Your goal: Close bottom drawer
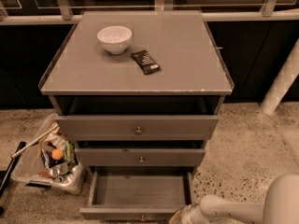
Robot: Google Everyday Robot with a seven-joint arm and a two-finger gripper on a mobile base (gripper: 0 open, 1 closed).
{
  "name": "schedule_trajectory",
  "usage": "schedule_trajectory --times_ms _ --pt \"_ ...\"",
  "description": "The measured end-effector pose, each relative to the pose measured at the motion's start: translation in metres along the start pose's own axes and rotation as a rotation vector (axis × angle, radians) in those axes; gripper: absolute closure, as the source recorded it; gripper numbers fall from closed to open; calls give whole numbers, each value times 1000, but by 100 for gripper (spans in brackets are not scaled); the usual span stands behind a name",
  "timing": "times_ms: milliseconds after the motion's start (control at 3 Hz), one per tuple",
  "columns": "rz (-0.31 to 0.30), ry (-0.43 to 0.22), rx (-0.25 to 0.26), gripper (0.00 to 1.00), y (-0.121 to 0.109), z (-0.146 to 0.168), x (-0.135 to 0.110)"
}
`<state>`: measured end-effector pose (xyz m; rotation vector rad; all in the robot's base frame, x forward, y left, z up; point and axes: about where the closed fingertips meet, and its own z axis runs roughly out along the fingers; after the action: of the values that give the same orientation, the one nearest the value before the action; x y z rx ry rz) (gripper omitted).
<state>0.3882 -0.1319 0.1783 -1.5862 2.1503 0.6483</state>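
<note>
The grey cabinet (135,59) has three knobbed drawers. The bottom drawer (140,192) is pulled far out, showing its plain grey inside; its front (126,214) with the small knob (142,217) lies at the lower edge of the view. The two drawers above (138,126) (140,157) stand out only a little. My gripper (181,215) on the white arm (233,210) comes in from the lower right and sits at the right end of the bottom drawer's front.
A white bowl (114,38) and a dark flat packet (145,61) lie on the cabinet top. A clear bin (46,157) of rubbish stands on the speckled floor left of the cabinet. A white pole (280,85) leans at the right.
</note>
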Motion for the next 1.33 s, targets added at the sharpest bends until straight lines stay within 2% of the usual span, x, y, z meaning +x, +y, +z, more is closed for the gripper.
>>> schedule_trajectory --times_ms 333,667,1000,1333 --pt "11 16 49 100 -23 -6 7" --pt "45 -41 64 100 -29 -4 -1" --pt "67 -87 46 100 -16 3 -11" --pt "68 -88 46 81 -16 3 -11"
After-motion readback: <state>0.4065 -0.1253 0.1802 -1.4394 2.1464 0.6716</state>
